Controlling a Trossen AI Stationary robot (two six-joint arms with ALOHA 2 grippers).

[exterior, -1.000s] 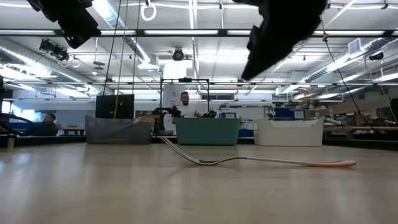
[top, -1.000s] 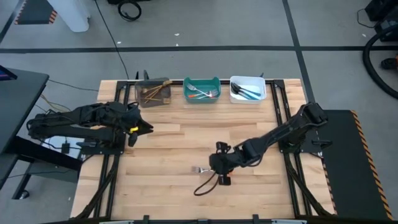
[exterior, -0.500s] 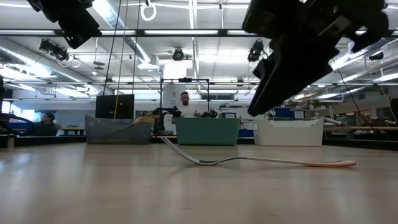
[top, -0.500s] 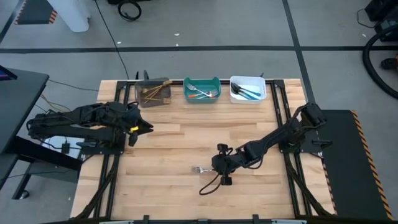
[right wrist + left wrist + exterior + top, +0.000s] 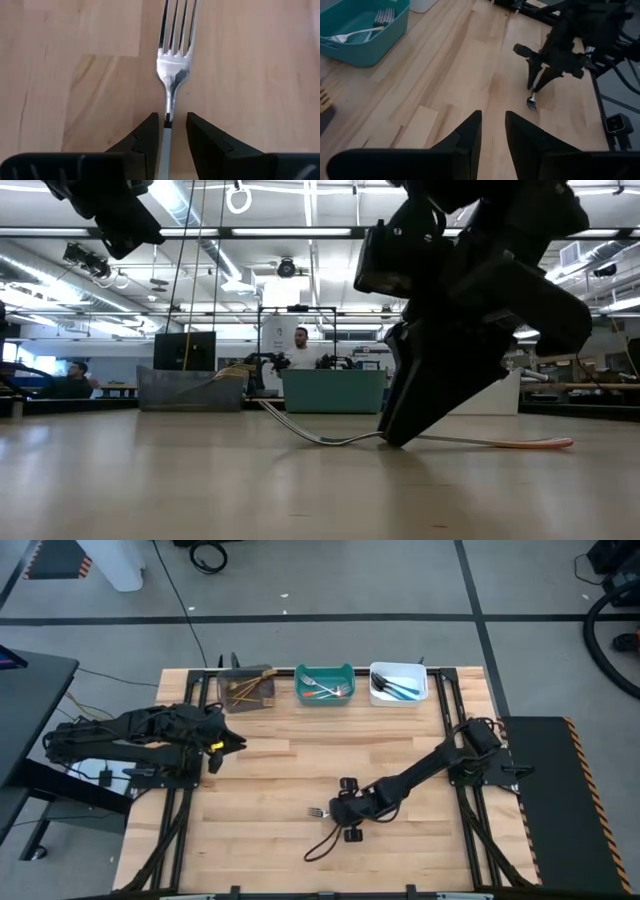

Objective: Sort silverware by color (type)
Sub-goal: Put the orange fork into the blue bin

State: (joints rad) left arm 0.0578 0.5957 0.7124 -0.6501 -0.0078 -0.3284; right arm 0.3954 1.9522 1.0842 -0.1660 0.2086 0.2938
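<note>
We are straddling the silver-metal, orange-handled fork's (image 5: 172, 65) neck with our right gripper's (image 5: 167, 131) unclenched fingers, needing next to clench and lift it off the wooden desk (image 5: 280, 770), while our left gripper (image 5: 491, 131) hovers with fingers released.

Both arms are built from dark, near-black segmented links. The left arm (image 5: 130, 732) carries a small yellow-orange marking near its wrist. The right arm (image 5: 425, 770) has a slim straight forearm link. A thin black cable (image 5: 325, 840) loops from the head of the right gripper (image 5: 337, 810) at its 7 o'clock side. From table height the right gripper head appears as a bulky, angular black housing tapering to a narrow tip. The right gripper fingers (image 5: 146, 135) are matte black, flat-faced and wedge-shaped. The left gripper (image 5: 493, 130) has the same matte black tapered fingers (image 5: 470, 132), with smooth bevelled edges.
</note>
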